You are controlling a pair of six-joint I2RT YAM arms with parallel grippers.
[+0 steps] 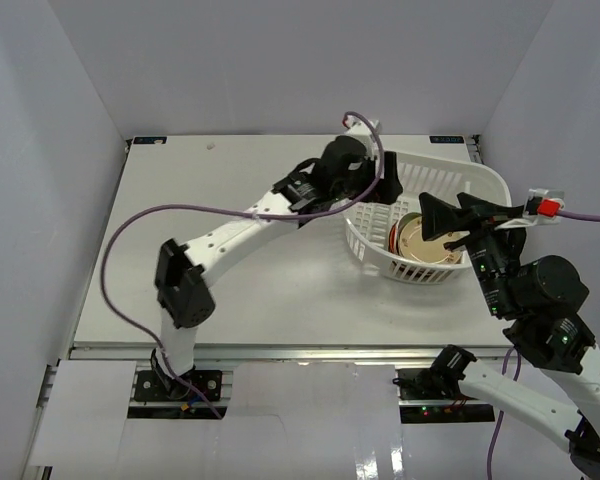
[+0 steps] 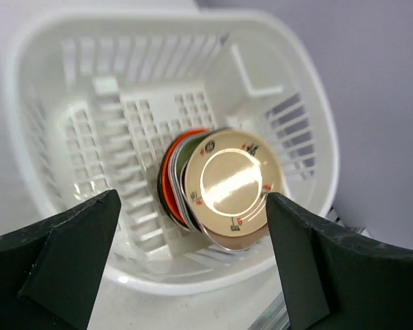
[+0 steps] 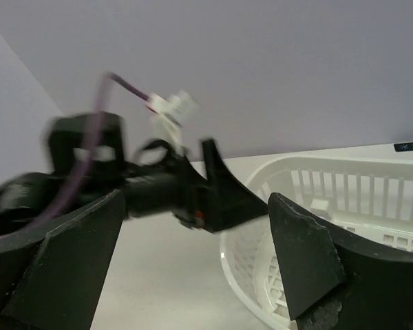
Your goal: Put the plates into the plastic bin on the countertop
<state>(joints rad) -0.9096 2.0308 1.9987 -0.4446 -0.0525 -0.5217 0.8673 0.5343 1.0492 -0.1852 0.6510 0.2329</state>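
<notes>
The left hand [image 2: 193,205] gapes empty above the bin [image 1: 450,178], right hand [image 3: 197,205] likewise at its three o'clock. Inside at six o'clock, plates [image 2: 230,189] lean: probably light, stiff, slick, so pinch a rim.

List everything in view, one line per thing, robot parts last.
plates: one stack, exact count hidden; beige in front, orange and dark edges behind; leaning on edge inside the bin.
plastic bin: one; white, slotted; far right part of the countertop.
countertop: one; white; under everything.
cables: two; purple; one on each arm.
left gripper: one; black, open, empty; at the bin, facing the plates.
right gripper: one; black, open, empty; above the bin's near side.
</notes>
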